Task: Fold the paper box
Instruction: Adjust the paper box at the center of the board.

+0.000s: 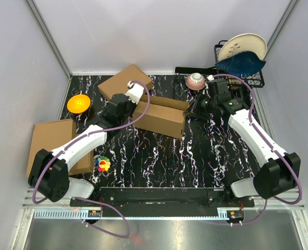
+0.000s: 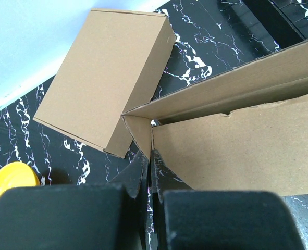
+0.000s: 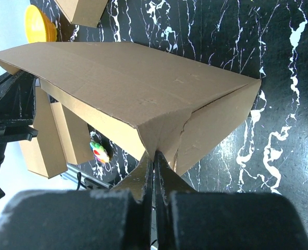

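Observation:
The paper box (image 1: 161,117) lies across the middle of the black marble table as a long brown cardboard trough with its walls raised. My left gripper (image 1: 137,110) is at its left end. In the left wrist view the fingers are shut (image 2: 151,155) on the thin edge where the end flap meets the long wall (image 2: 237,146). At the right end is my right gripper (image 1: 191,110). The right wrist view shows it shut (image 3: 155,155) on the creased corner flap of the box (image 3: 133,83).
A smaller closed cardboard box (image 1: 125,82) sits just behind the left end. An orange bowl (image 1: 78,103) and a flat cardboard slab (image 1: 54,143) are on the left, with a colourful toy (image 1: 103,164) nearer. A pink cup (image 1: 196,80) and a dish rack (image 1: 242,67) stand at the back right.

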Controlling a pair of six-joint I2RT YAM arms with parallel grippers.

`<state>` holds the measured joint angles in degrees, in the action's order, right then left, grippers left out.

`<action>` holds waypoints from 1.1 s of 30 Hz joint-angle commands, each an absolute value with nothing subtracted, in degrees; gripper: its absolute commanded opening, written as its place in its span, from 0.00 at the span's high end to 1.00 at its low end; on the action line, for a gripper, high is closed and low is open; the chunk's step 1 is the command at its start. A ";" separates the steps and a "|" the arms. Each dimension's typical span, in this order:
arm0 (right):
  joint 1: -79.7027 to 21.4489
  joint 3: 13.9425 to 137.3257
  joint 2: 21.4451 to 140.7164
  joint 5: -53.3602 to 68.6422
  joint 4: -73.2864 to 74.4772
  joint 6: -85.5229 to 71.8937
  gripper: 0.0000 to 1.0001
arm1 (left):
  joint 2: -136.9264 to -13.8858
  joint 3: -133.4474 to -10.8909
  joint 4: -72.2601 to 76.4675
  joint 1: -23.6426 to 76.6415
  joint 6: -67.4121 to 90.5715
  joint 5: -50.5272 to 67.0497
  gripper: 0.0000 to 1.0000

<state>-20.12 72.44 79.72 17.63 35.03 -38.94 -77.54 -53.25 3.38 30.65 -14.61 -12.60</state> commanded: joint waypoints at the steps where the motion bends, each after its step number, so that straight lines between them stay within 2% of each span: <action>1: -20.66 75.06 80.51 24.78 28.92 -42.01 1.00 | -79.28 -53.88 -1.05 32.96 -15.47 -8.88 1.00; 21: -19.34 72.42 80.77 29.53 25.58 -45.00 1.00 | -80.42 -54.67 -1.84 34.45 -17.05 -10.81 1.00; 33: -19.25 68.65 79.81 27.08 25.14 -41.49 1.00 | -81.03 -54.93 -2.11 34.80 -16.52 -10.99 1.00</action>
